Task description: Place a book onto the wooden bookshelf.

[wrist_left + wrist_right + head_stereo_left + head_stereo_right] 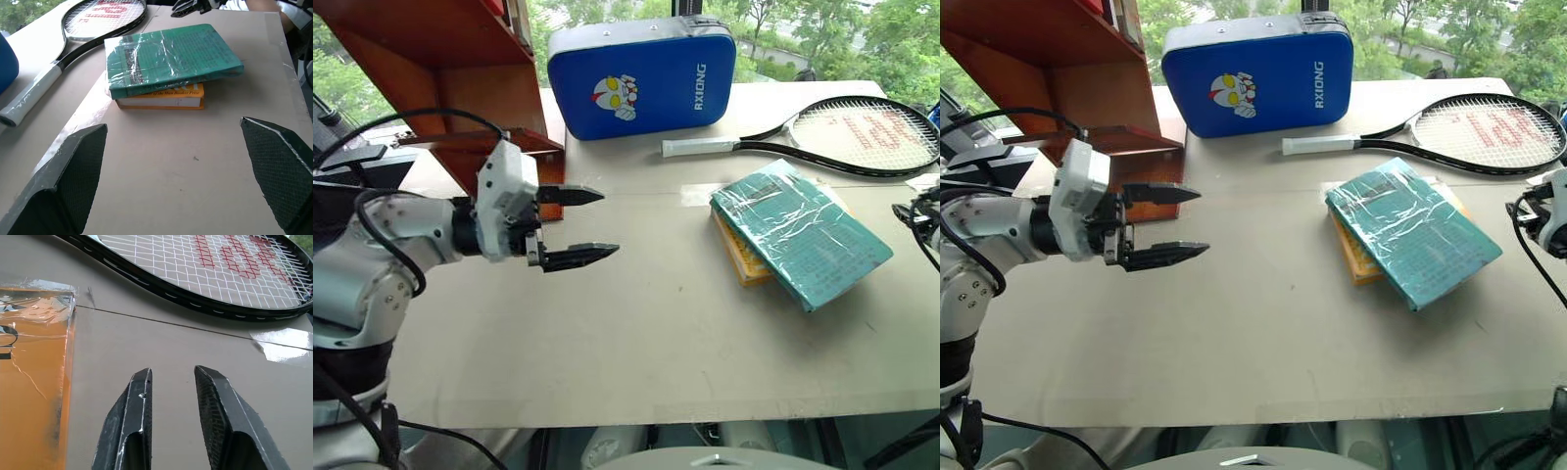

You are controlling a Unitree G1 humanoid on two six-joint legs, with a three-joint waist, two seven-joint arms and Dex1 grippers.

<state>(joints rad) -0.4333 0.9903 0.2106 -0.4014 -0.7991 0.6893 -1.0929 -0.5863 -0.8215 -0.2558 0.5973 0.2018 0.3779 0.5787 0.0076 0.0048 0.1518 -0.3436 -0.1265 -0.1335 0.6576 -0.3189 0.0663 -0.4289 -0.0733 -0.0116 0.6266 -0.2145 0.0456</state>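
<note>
Left gripper (579, 226) fingers wide apart; right gripper (173, 382) fingers nearly together, empty.

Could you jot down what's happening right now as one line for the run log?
teal book: untouched, atop orange book | left end effector: open, empty | right end effector: nearly closed, empty | bookshelf: awaiting book
</note>
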